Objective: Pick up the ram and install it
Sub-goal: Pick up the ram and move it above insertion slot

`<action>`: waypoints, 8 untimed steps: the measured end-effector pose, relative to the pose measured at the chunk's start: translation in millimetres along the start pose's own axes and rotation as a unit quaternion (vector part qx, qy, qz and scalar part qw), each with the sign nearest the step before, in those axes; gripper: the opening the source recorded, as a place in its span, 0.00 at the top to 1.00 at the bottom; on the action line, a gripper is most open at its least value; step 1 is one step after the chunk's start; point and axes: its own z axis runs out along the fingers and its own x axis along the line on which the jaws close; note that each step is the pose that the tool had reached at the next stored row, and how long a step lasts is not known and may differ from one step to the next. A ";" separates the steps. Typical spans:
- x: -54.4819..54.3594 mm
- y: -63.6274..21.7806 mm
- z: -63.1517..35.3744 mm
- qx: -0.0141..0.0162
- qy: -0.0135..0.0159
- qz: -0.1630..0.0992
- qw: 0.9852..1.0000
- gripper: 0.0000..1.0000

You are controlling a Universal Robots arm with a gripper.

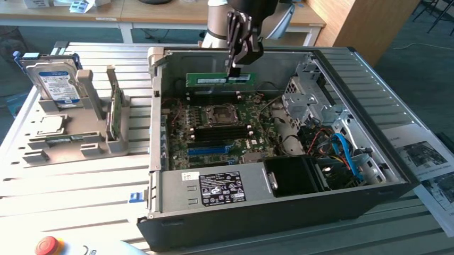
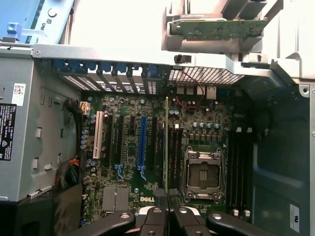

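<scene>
The ram (image 1: 209, 80), a long green stick with a white label, hangs level inside the open computer case (image 1: 159, 133), above the back part of the motherboard (image 1: 227, 127). My gripper (image 1: 233, 73) is shut on its upper edge near one end. In the wrist view the ram (image 2: 167, 142) appears edge-on as a thin line running out from my gripper (image 2: 167, 216). It lines up over the black memory slots (image 2: 174, 152) next to the open processor socket (image 2: 203, 172). The stick is still above the slots (image 1: 212, 98).
A grey holder (image 1: 78, 143) at the exterior view's left carries a hard drive (image 1: 60, 85), a square processor chip (image 1: 51, 125) and another upright green board (image 1: 114, 109). The power supply (image 1: 220, 188) and cables (image 1: 341, 154) crowd the case's near side. A red button (image 1: 48, 245) sits at the table front.
</scene>
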 end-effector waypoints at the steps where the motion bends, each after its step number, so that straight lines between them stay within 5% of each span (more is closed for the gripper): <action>1: -0.8 -0.5 0.0 0.000 0.000 0.000 1.000 0.89; 8: -2.9 -1.7 -0.1 0.000 0.000 0.000 1.000 0.89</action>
